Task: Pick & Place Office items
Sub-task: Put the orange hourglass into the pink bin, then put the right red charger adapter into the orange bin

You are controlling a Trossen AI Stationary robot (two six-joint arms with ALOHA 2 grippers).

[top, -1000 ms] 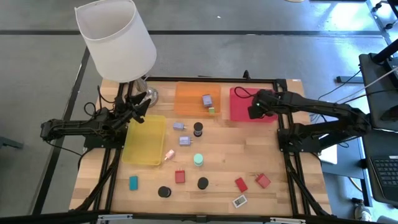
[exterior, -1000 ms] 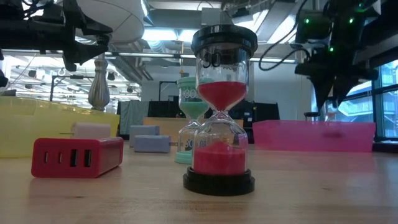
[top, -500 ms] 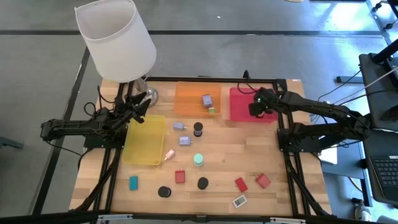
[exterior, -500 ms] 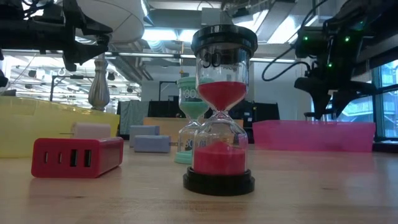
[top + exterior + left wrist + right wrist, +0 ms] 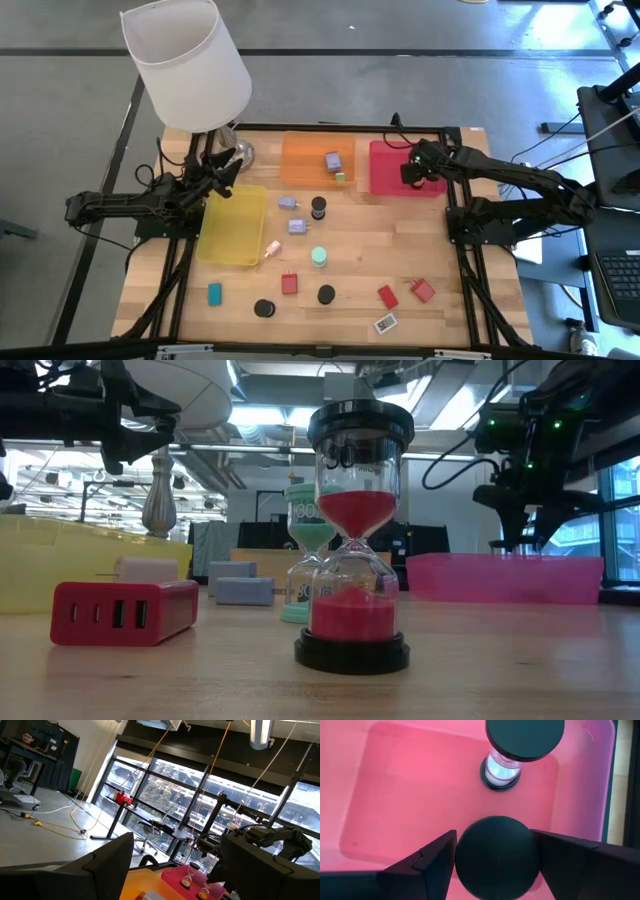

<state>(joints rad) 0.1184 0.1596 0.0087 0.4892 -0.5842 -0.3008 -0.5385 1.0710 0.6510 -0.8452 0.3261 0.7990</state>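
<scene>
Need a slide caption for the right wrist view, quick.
Right gripper over the red tray, fingers either side of a black-capped hourglass, a second hourglass standing beyond.

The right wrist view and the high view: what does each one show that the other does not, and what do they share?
Only the right wrist view shows two black-capped hourglasses inside the red tray, one between the right gripper's fingers. Only the high view shows the lamp, the yellow tray, the orange tray, the loose items on the table and the left gripper. Both show the red tray and the right gripper above it.
</scene>
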